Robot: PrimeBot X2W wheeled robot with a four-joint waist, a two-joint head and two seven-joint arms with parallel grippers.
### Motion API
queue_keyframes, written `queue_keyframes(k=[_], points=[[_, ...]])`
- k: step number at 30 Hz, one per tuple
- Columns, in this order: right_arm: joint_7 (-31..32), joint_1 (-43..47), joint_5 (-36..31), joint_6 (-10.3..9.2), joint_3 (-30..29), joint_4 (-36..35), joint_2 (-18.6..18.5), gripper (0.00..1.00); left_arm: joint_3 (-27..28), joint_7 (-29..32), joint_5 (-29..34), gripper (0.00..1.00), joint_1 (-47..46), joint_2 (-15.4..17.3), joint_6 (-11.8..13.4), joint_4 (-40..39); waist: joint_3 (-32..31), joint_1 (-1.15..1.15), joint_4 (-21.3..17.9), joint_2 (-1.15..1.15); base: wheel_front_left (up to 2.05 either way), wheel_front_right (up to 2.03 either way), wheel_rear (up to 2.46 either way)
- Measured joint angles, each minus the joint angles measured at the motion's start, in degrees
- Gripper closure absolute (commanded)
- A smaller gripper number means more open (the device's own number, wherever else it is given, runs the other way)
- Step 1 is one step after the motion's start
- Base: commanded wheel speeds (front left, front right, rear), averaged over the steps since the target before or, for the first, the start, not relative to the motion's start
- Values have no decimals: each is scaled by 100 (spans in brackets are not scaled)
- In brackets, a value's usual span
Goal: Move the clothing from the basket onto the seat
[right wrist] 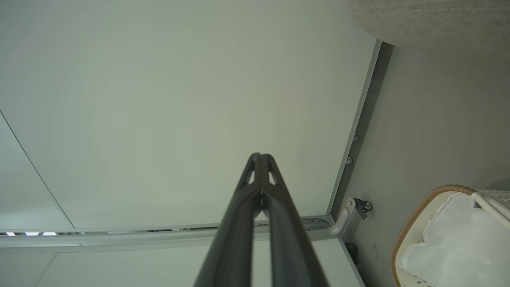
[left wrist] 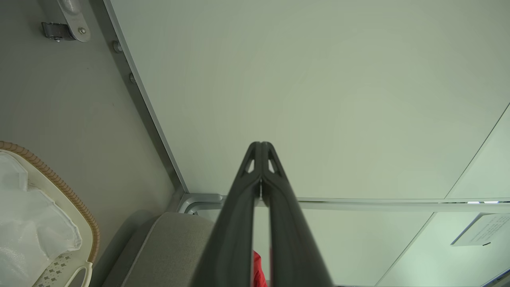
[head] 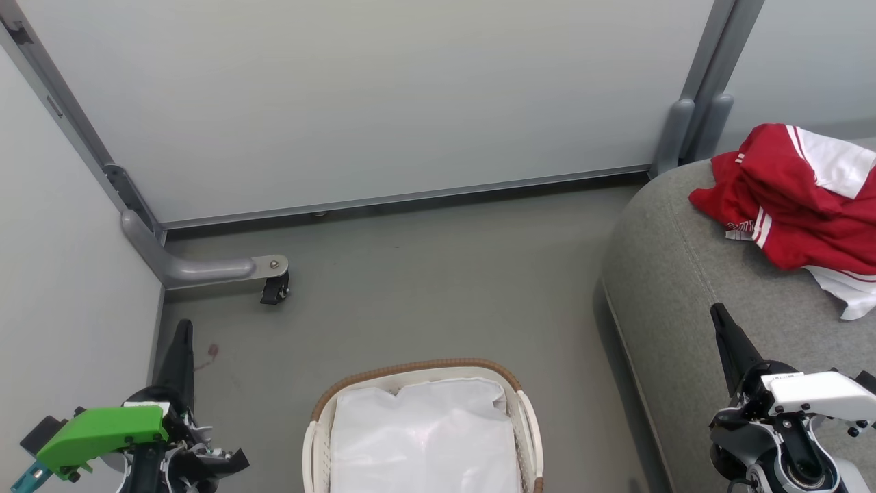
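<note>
Left gripper [head: 182, 330] lower left, right gripper [head: 718, 313] lower right: fingers pressed together, empty, pointing up. Red-white clothing [head: 794, 205] crumpled on seat [head: 684, 287], upper right.

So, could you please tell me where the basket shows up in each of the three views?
Head view: the basket sits at the bottom centre.
Left wrist view: basket in the lower left corner, cut by the edge.
Right wrist view: basket in the lower right corner.
Shared landmark: the caster, at upper left in the left wrist view and just left of the basket in the right wrist view.
</note>
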Motion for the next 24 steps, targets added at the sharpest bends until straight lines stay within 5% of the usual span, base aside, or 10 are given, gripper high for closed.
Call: queue_keyframes(k=[24], points=[[0,0,0,0,0,-1,-1,100,1,0,0,100,0,0,0,0,0,0,0,0,0,0,0]])
